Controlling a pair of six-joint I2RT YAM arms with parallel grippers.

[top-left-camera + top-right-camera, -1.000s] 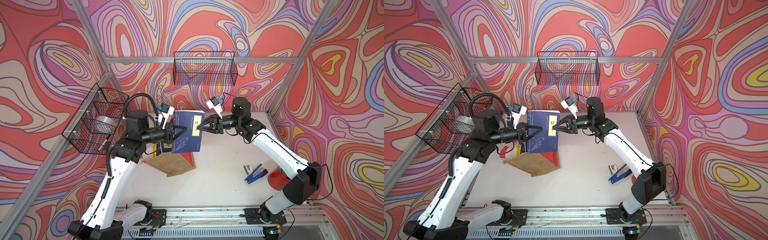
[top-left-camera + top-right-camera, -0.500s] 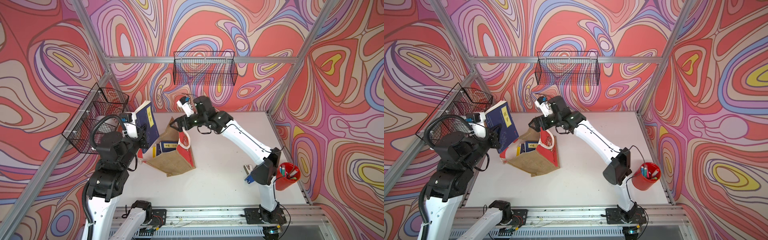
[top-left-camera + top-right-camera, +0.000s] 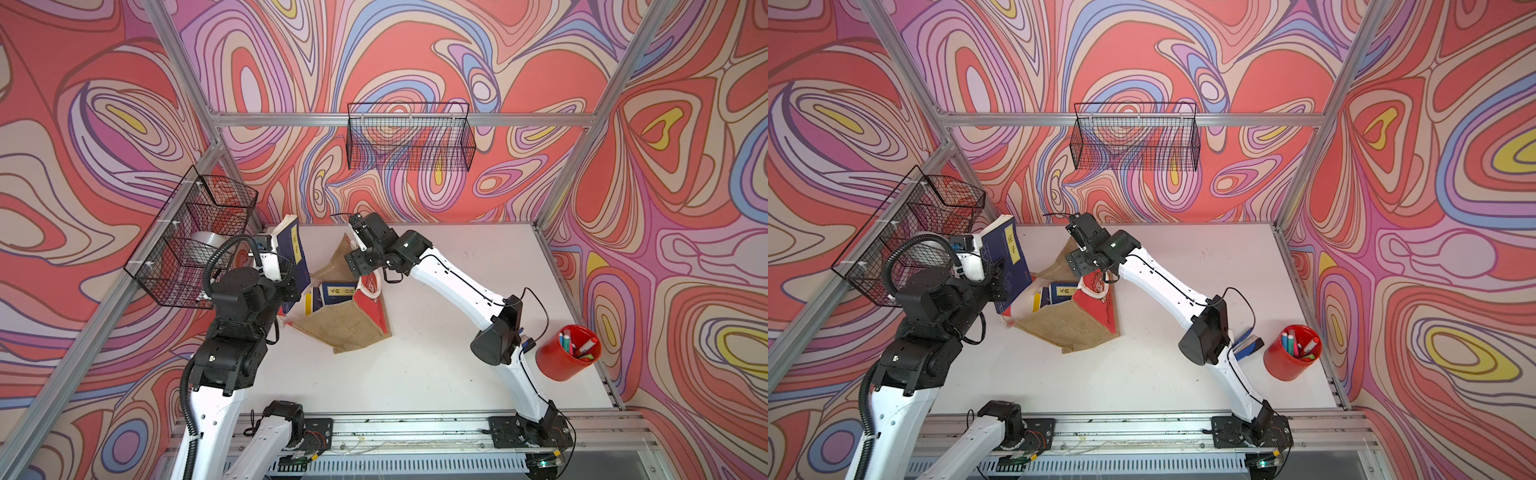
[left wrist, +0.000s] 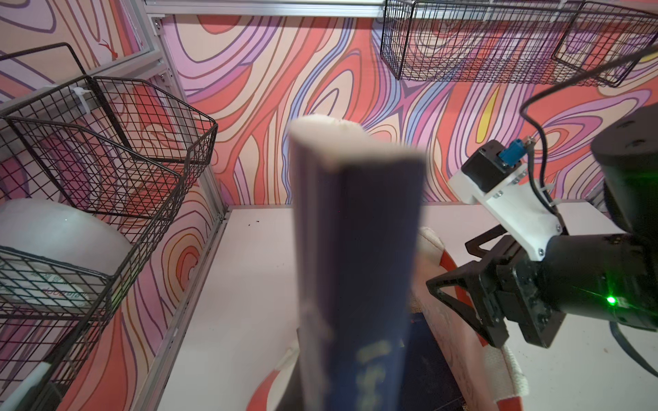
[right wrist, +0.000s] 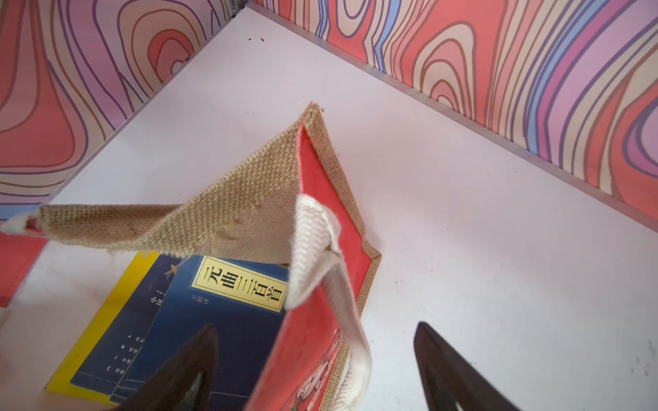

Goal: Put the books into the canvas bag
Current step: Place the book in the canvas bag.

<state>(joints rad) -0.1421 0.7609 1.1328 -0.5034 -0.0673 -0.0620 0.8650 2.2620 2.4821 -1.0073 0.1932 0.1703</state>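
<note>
**Book held over bag mouth, right claw spread at the handle**

Table (image 3: 436,374): white, walled on three sides by swirl-patterned panels. Two black wire baskets hang on the walls, one at the back (image 3: 409,137), one at the left (image 3: 195,241).

Canvas bag (image 3: 353,322): tan weave with red panels, lying near the left-rear part of the table, mouth facing up and towards the left arm. In both top views it is slumped, one tan flap raised towards the back wall. A white rope handle (image 5: 320,249) loops over the red panel.

Books in the bag: a navy book (image 5: 228,313) with a yellow title label lies inside, on top of a yellow-edged book (image 5: 103,320). Both sit in the open mouth, partly under the tan flap.

Held book (image 3: 293,257): navy, yellow label on the cover, upright and tilted, above the left edge of the bag mouth. The left claw (image 3: 291,286) is clenched on its lower part; in the left wrist view the book (image 4: 356,249) fills the centre, blurred, spine on.

Right claw (image 5: 313,366): fingers spread wide, gripping nothing. It hovers just above the bag's red panel, with the rope handle and panel edge between its two fingers (image 5: 192,366). The navy book in the bag lies just beyond the fingertips.

Red cup (image 3: 569,353) of pens: right front, well apart from the bag.
</note>
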